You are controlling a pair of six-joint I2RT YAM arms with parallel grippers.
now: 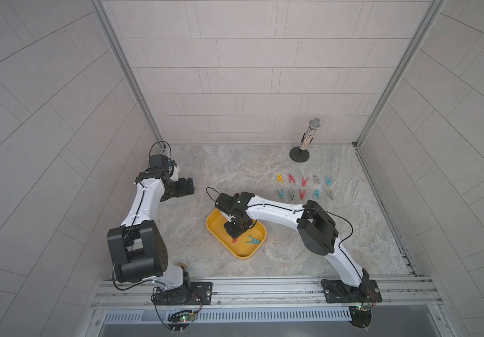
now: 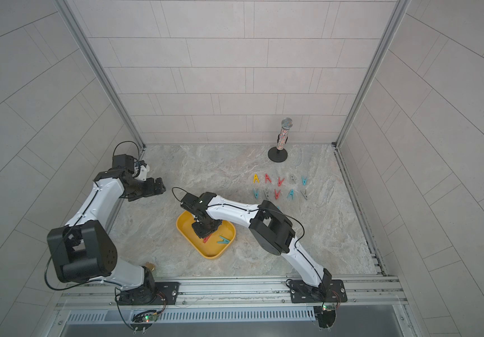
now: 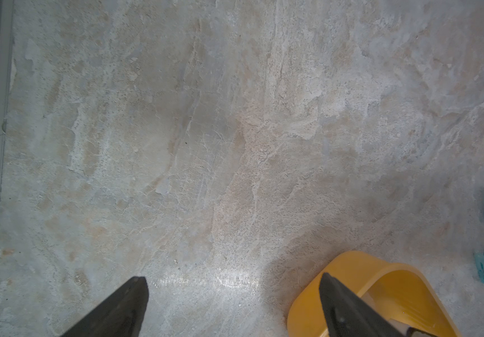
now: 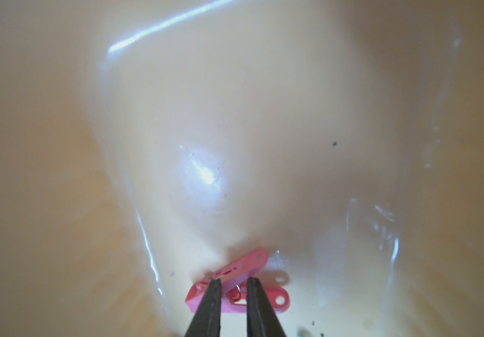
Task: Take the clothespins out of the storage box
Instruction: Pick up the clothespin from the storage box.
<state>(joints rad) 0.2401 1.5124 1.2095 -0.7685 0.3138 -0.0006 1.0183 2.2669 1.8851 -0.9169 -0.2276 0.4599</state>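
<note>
Robot lab cell: aluminium frame (image 1: 129, 73), panelled walls (image 1: 235, 58).

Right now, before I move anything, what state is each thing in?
Box, flat on the table, not yet emptied.
Red clothespin, lying in the box, between the right jaws.
Teal clothespin, lying loose in the box.
Other clothespins, laid in rows on the table.
Microphone, upright on its stand.
Left jaws, wide open, empty.
Right jaws, open around the red clothespin.

The yellow storage box (image 1: 242, 256) is holding a red clothespin (image 1: 235, 240) and a teal clothespin (image 1: 253, 240); more clothespins (image 1: 302, 194) are lying in rows far right.
</note>
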